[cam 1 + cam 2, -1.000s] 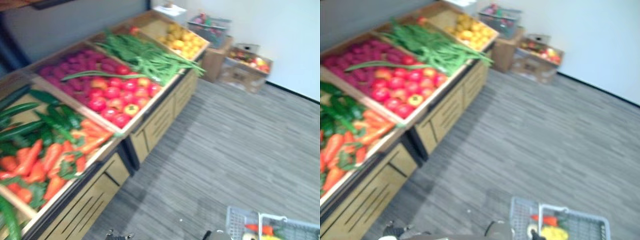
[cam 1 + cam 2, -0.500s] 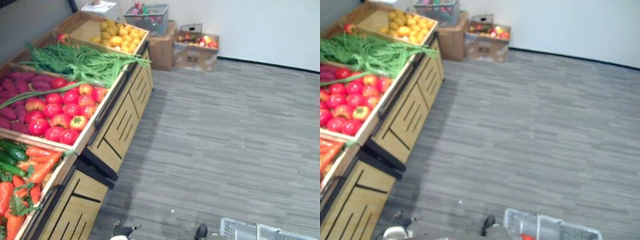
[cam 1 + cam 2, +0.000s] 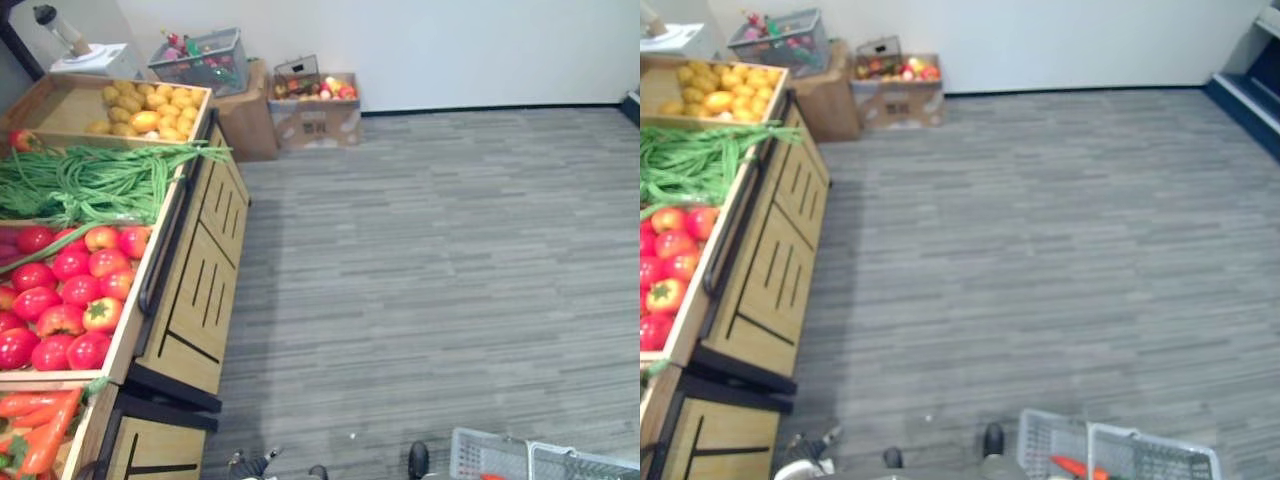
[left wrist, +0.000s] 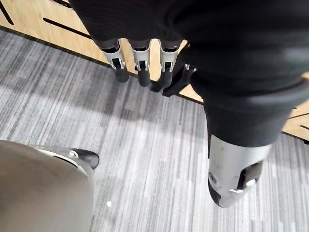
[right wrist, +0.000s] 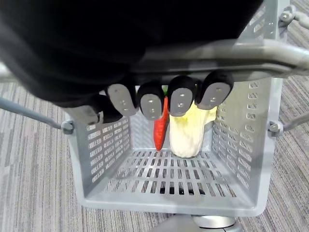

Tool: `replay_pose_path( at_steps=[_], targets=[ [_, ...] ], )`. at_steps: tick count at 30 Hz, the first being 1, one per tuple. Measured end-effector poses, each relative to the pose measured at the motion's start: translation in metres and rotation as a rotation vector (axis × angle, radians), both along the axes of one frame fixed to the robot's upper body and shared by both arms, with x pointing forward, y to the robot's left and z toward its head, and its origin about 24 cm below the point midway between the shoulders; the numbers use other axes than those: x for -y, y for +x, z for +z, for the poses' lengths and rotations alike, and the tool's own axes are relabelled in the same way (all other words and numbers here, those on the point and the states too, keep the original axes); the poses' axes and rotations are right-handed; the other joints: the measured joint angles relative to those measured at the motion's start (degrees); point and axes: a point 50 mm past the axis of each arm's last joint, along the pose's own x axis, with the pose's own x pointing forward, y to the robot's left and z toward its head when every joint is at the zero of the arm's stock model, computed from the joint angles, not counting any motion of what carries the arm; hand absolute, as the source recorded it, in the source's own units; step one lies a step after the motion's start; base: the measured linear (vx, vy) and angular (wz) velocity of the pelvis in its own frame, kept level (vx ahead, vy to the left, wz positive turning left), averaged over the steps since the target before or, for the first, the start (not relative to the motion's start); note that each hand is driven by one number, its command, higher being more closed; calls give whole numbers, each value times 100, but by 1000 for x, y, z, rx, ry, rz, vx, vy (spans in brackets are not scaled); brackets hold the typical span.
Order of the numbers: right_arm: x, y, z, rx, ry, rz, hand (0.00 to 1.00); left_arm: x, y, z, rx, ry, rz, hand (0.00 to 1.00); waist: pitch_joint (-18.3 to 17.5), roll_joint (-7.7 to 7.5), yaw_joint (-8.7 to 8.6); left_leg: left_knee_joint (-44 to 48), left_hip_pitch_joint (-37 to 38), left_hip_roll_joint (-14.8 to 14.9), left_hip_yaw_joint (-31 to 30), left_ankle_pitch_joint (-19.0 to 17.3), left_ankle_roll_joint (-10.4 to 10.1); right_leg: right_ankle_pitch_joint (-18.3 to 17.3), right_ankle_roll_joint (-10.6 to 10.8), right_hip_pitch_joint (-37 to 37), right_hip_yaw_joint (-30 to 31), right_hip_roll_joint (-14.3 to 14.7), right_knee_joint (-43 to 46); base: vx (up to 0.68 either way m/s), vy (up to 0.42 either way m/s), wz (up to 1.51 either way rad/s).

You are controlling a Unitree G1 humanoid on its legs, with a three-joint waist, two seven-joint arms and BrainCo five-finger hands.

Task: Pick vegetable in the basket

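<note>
A grey plastic basket hangs from my right hand, whose fingers are curled round its handle. Inside it lie a red-orange vegetable and a pale yellow-white leafy one. The same basket sits at the bottom right of the eye views, low over the grey floor. My left hand hangs with relaxed fingers, holding nothing, over the floor beside the wooden stand front.
A wooden produce stand runs along the left with carrots, tomatoes, green beans and yellow produce. Cardboard boxes and a wire basket stand by the far wall. Grey floor spreads to the right.
The camera has swung right, so the stand now sits further left in the eye views and more floor shows. The basket stays at the bottom right.
</note>
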Motion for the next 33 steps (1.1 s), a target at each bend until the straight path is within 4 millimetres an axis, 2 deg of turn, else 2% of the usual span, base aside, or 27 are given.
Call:
replay_pose_path(
  at_steps=[3,6,8,9,10,11,13,14,16,18,21,22,27,30,32,33],
  targets=[
    [3,4,2,14,-15,19,100,-2,1,1,-11,25,-65,0,-24,66,3,-144,122,-32,99,-7,7,11,16,-36,73,-10,-21,138,35,-19],
    [1,7,2,16,-12,45,100,0,8,2,-6,36,-117,0,-20,46,65,-133,147,-14,83,-57,8,4,11,-41,23,10,30,142,23,-1],
    [-2,10,2,25,-7,52,100,2,11,2,-4,41,-146,0,-3,13,112,-113,205,20,99,-91,40,-173,-26,-160,9,15,407,64,15,-6],
    [-3,14,2,37,-6,55,100,4,12,2,-4,41,-162,0,-1,11,114,-92,227,83,108,-176,66,-465,-39,-459,9,-5,1169,2,1,-6],
    [-6,19,2,52,1,54,100,5,14,3,1,44,-179,0,32,-33,124,-98,351,112,164,-207,97,-662,-150,-856,17,-63,2152,-3,15,-7],
    [-8,21,2,60,5,54,100,4,14,3,3,46,-185,0,55,-64,129,-112,434,115,220,-212,103,-689,-183,-1048,13,-111,2648,-12,21,-8],
    [-19,25,2,89,25,54,100,-2,14,4,-1,66,-202,0,77,-231,98,-166,756,64,234,-246,161,-764,-205,-1516,-14,-366,3936,20,-1,1],
    [-22,24,1,87,33,55,100,-4,13,4,-6,71,-203,0,53,-282,90,-191,804,59,233,-246,161,-797,-256,-1522,-54,-396,3978,58,-13,5],
    [-32,24,-1,86,57,59,100,-6,14,5,-9,83,-219,0,16,-414,122,-215,796,86,218,-244,119,-716,-195,-1368,-214,-386,3325,76,-40,0],
    [-28,30,0,101,47,65,100,-4,17,5,-3,78,-229,0,15,-372,113,-240,709,156,231,-213,68,-714,-197,-1216,-276,-267,2920,72,-54,-8],
    [-22,27,1,93,34,54,100,3,18,3,-5,54,-227,0,46,-223,101,-337,713,195,224,-149,-8,-714,-197,-1098,-313,-190,2646,20,-42,0],
    [-22,24,1,87,36,47,100,8,18,2,-5,40,-223,0,39,-212,103,-343,712,201,217,-117,-46,-715,-197,-1013,-353,-183,2515,4,-47,8],
    [-26,14,-3,46,56,33,100,6,15,1,-12,37,-205,0,-80,-223,95,-421,563,215,75,-41,-100,-784,-183,-610,-637,-86,1525,-20,-80,10],
    [-25,5,-4,23,59,4,100,5,12,1,-22,38,-198,0,-179,-140,74,-357,397,347,-178,-7,-169,-803,-208,-532,-876,40,1306,1,-119,40],
    [-24,1,-5,14,61,-15,100,4,11,1,-19,41,-195,0,-203,-115,77,-18,229,390,-272,-28,-205,-889,-250,-452,-976,106,1225,17,-79,26],
    [-23,1,-5,10,61,-12,100,3,13,2,-11,47,-191,0,-211,-143,78,532,-34,382,-355,-28,-204,-887,-251,-374,-1002,102,1139,10,-88,15]
  ],
)
